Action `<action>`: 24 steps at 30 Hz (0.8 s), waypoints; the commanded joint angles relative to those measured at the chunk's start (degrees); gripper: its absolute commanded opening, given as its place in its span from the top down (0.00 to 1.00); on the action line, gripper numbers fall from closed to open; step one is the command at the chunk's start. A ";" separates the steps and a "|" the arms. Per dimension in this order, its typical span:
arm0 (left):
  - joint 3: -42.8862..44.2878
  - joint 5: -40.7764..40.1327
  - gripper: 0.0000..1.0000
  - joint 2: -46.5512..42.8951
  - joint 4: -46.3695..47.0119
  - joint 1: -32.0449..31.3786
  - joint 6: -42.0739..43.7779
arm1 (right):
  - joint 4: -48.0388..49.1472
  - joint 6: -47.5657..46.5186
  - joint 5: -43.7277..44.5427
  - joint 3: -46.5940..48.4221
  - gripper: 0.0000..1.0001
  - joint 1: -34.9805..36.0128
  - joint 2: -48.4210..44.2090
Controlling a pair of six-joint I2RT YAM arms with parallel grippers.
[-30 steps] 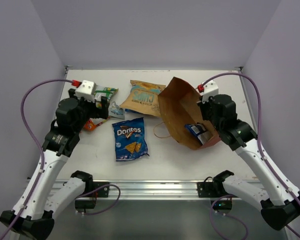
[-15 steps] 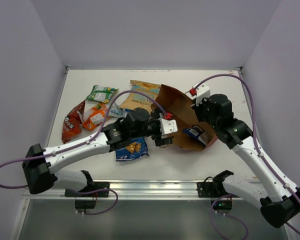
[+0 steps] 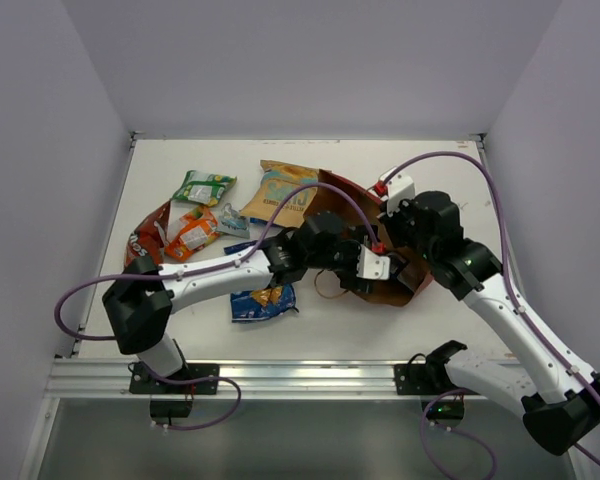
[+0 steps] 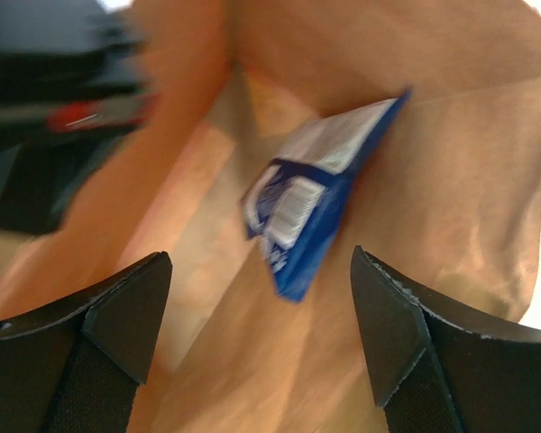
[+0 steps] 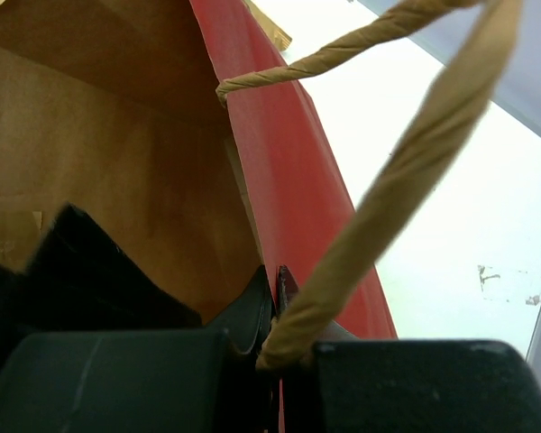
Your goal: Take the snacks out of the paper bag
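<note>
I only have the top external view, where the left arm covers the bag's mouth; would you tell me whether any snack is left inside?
Observer: Yes. The left wrist view shows one blue packet against the brown inner wall of the paper bag.
Operator: Thank you. Is the left end effector on it?
Observer: No. The left end effector is open, and the packet lies ahead of its fingers, untouched.
Operator: And what is the right end effector doing?
Observer: The right end effector is shut on the bag's red wall, beside a twisted-paper handle.
</note>
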 commanded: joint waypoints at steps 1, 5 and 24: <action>2.15 5.34 0.15 1.21 2.64 -1.35 1.91 | 1.04 -0.45 -0.31 -0.28 1.00 0.37 -1.23; 2.24 6.84 0.19 3.23 2.64 -1.88 2.88 | 0.86 -0.45 -0.13 0.07 1.00 0.37 -1.50; 2.86 -1.41 0.93 12.55 11.96 -1.88 2.53 | -0.29 2.36 -1.98 -1.07 1.00 0.54 -4.31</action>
